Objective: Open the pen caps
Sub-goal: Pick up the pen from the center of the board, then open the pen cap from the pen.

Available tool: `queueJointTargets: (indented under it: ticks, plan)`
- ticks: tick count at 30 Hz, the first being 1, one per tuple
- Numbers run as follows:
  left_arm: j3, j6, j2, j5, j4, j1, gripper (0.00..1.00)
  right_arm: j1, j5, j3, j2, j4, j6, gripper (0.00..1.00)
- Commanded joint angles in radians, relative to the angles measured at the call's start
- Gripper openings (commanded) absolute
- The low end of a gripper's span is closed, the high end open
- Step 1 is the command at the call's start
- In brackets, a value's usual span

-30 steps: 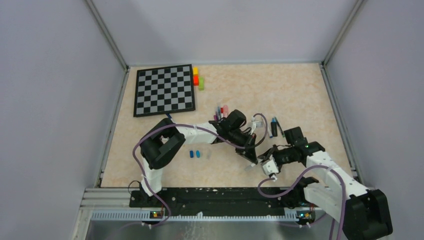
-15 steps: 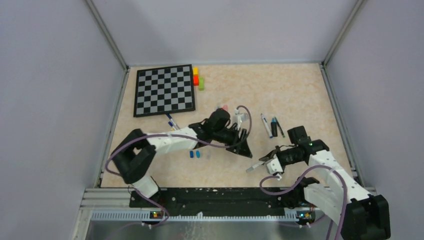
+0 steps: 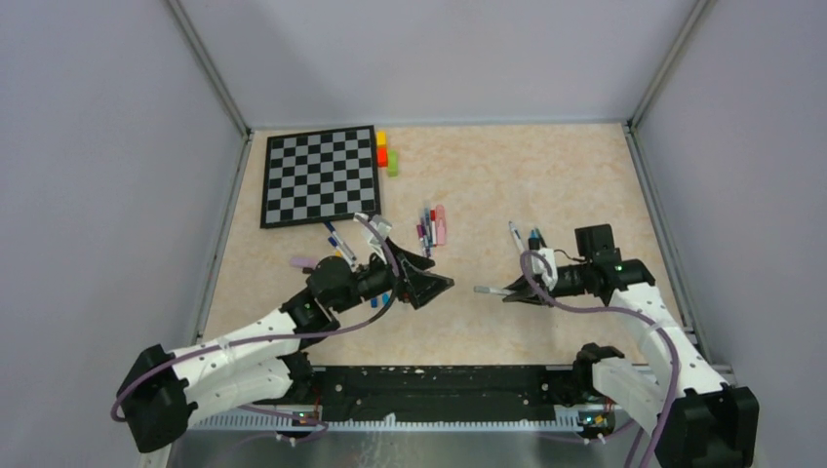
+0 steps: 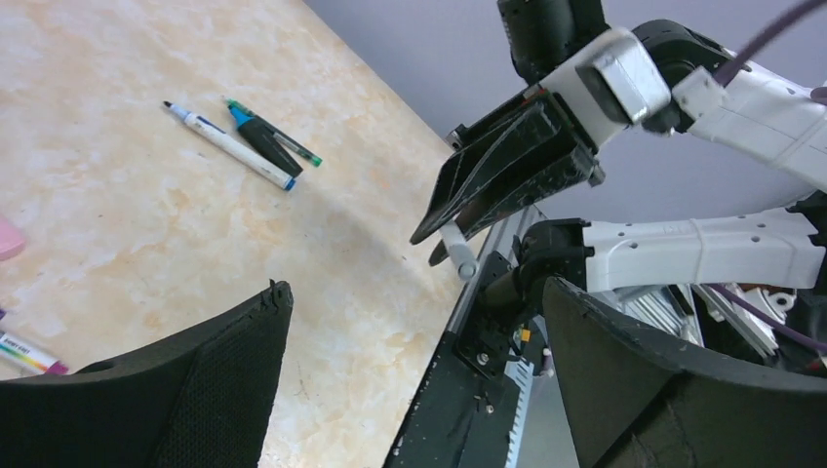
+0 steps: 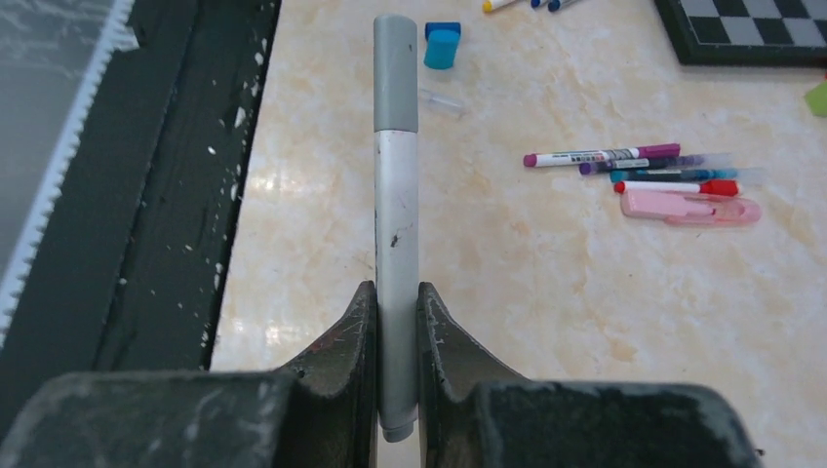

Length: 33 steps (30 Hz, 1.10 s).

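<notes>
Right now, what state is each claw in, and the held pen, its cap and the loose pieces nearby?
left claw: open, empty.
right claw: shut on the white pen.
white pen: gripped near its tail end, capped.
grey cap: on the pen, not yet pulled off.
blue cap: off, lying loose.
pink highlighter: lying flat, not gripped.

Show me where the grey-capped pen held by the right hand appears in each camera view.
Top external: the grey-capped pen is right of centre, sticking out leftward from the right hand.
Left wrist: upper middle, a pale stub poking out below the right hand.
Right wrist: dead centre, running up from the grip, cap at the top.
Shared landmark: the black base rail along the table's near edge.
</notes>
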Motion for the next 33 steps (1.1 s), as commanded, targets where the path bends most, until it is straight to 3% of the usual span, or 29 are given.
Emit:
queueJointTargets:
  ticks: [1,8,17,22,27,33]
  plan:
    - [-0.104,-0.064,-0.07,-0.116,0.214,0.001,0.99,-0.011,-0.106,0.019,0.025,0.254,0.505,0.0]
    - [-0.119,-0.062,0.015,-0.009,0.359,0.001,0.99,-0.012,-0.18,-0.029,0.099,0.534,0.957,0.0]
    - [0.004,-0.081,0.273,0.027,0.498,-0.002,0.92,-0.011,-0.222,-0.056,0.135,0.645,1.102,0.0]
    - [0.075,-0.112,0.384,0.036,0.541,-0.003,0.76,-0.012,-0.22,-0.065,0.139,0.663,1.115,0.0]
    - [0.115,-0.162,0.476,0.076,0.598,-0.008,0.54,-0.012,-0.22,-0.067,0.138,0.669,1.118,0.0]
    - [0.116,-0.199,0.519,0.096,0.646,-0.016,0.34,-0.011,-0.217,-0.069,0.139,0.678,1.118,0.0]
